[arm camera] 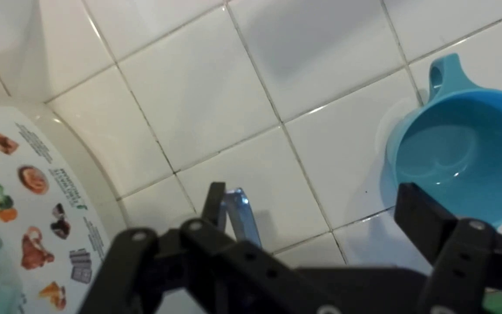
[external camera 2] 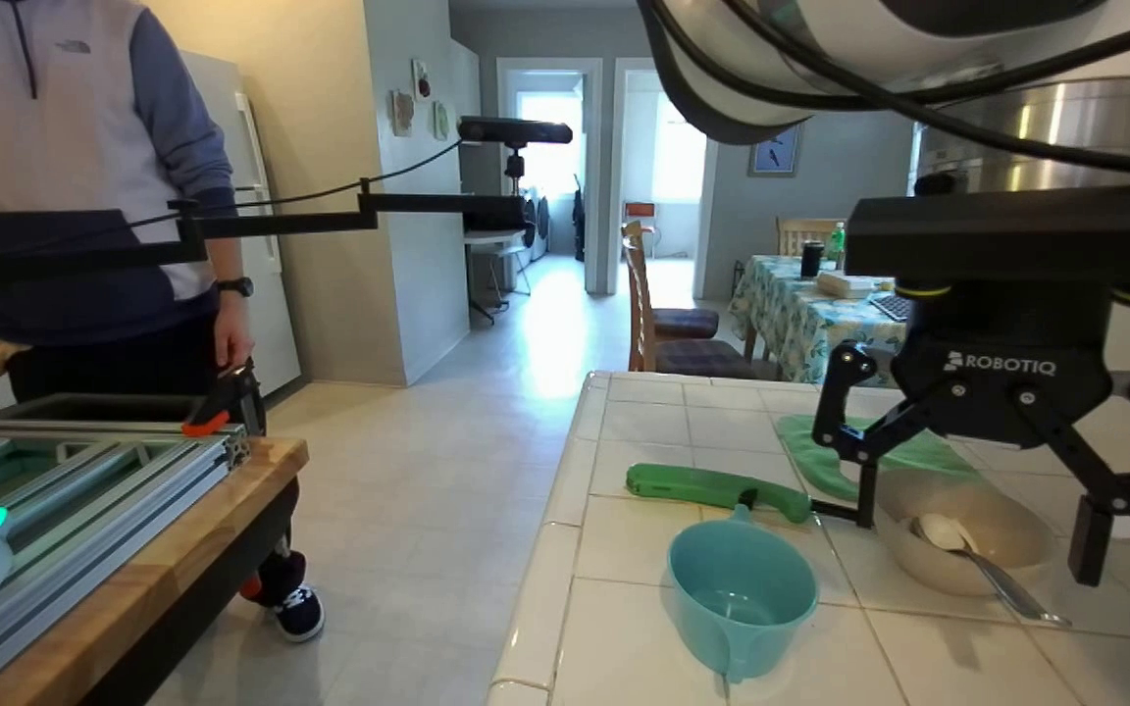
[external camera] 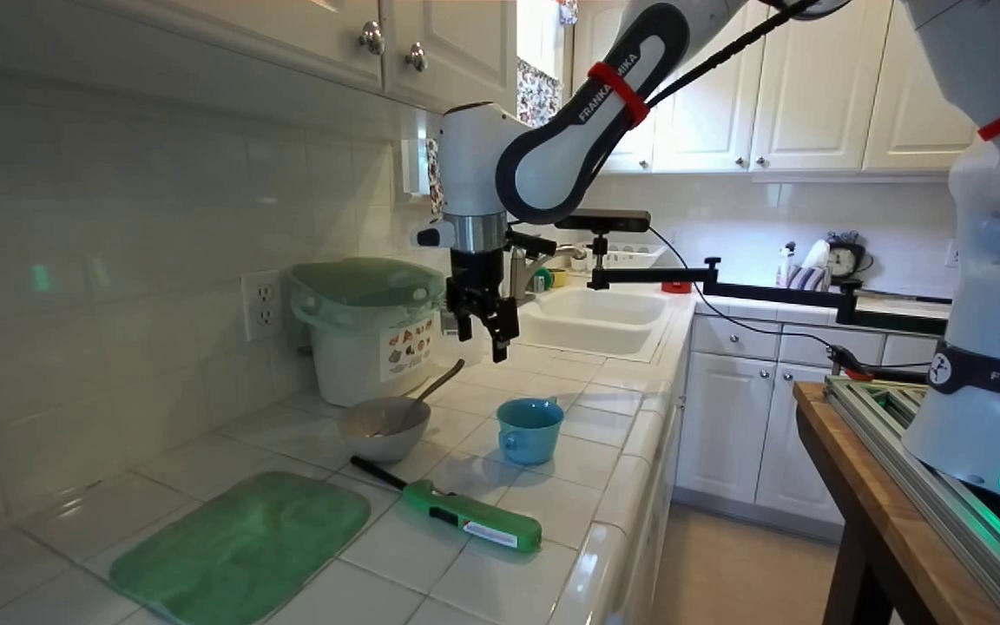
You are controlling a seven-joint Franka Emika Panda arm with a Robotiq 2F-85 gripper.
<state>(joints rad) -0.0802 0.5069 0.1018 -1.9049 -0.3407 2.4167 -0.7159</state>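
In an exterior view, "FRANKA" ran along the arm [external camera: 574,139], with "MIKA" past a red band [external camera: 619,94]; "FRANKA" also stood on the base [external camera: 977,425]. The gripper [external camera 2: 977,520] bore "ROBOTIQ" beside a small emblem. In the wrist view, the bin [arm camera: 99,192] showed blurred small print and a "0" beside a 1-like stroke. The lighter [external camera: 474,510] and sweatshirt [external camera 2: 65,147] carried illegible marks.

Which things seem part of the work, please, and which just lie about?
Seemingly involved, roughly below the open black end effector:
round pale bowl
silver metal spoon in it
round blue handled cup

Apparently just lying about:
long green lighter
flat green mat
white-and-green bin
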